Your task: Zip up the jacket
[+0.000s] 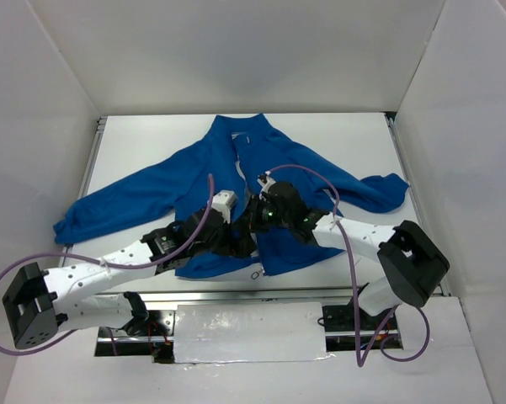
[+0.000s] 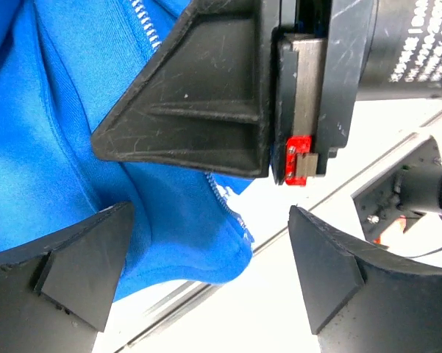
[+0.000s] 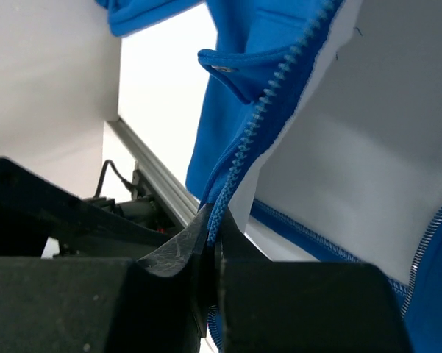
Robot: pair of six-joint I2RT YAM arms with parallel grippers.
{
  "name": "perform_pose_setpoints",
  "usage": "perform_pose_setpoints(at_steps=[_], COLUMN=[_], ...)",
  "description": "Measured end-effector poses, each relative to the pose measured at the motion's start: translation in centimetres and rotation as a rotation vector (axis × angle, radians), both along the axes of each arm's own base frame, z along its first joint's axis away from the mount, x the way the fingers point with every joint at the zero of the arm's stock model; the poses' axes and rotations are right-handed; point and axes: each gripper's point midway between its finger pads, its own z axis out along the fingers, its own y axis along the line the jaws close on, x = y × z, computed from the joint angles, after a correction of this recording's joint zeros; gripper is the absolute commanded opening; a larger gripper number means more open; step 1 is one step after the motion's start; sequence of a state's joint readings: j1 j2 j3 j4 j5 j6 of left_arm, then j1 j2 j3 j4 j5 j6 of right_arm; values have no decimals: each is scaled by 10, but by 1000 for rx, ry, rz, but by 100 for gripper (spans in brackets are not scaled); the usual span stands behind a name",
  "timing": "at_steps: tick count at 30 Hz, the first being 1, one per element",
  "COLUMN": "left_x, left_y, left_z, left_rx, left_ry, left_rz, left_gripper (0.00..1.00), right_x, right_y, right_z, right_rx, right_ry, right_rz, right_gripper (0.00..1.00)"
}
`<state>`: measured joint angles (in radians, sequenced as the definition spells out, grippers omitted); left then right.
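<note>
The royal-blue jacket (image 1: 177, 181) lies flat on the white table, collar far, hem near, front open. My right gripper (image 1: 251, 220) sits over the lower centre front. In the right wrist view it (image 3: 215, 235) is shut on the blue zipper edge (image 3: 268, 110) of one front panel and lifts it. My left gripper (image 1: 236, 240) is just beside it, near the hem. In the left wrist view it (image 2: 206, 272) is open; the jacket's hem corner (image 2: 228, 257) with its zipper teeth lies between the fingers, untouched. The right gripper's black body (image 2: 191, 95) fills the top of that view.
An aluminium rail (image 1: 236, 295) runs along the table's near edge, also in the left wrist view (image 2: 169, 309). White walls enclose the table on three sides. Purple cables (image 1: 345, 244) loop over both arms. The sleeves spread left (image 1: 76, 223) and right (image 1: 383, 192).
</note>
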<state>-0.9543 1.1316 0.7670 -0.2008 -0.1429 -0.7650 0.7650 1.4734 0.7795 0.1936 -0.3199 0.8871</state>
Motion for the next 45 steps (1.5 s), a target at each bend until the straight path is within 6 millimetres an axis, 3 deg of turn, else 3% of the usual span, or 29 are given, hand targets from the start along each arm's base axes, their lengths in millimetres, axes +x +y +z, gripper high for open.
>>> perform_pose_setpoints(at_steps=[7, 16, 18, 19, 26, 29, 30, 32, 38, 45], left_x=[-18, -31, -32, -32, -30, -30, -31, -32, -38, -51], left_y=[8, 1, 0, 0, -3, -2, -2, -1, 1, 3], left_z=[-4, -10, -7, -5, 5, 5, 5, 7, 13, 12], left_rx=[-74, -172, -199, -211, -253, -253, -254, -259, -290, -325], left_ry=[-10, -8, -22, -30, -63, -66, -67, -71, -89, -103], left_rz=[-45, -99, -104, -106, -111, -113, -115, -116, -138, -206], left_gripper=[89, 83, 74, 62, 20, 7, 2, 0, 0, 0], right_x=[-4, -24, -26, -27, -31, -31, -32, -32, -29, -56], right_y=[3, 10, 12, 12, 11, 11, 12, 12, 1, -22], right_z=[26, 60, 66, 68, 69, 68, 67, 65, 58, 40], right_rx=[107, 290, 319, 330, 353, 352, 350, 348, 340, 339], right_ry=[-65, -68, -69, -70, -47, -45, -44, -38, -69, -113], right_rz=[70, 159, 171, 174, 180, 180, 183, 190, 207, 297], right_gripper=[0, 0, 0, 0, 1, 26, 54, 67, 65, 48])
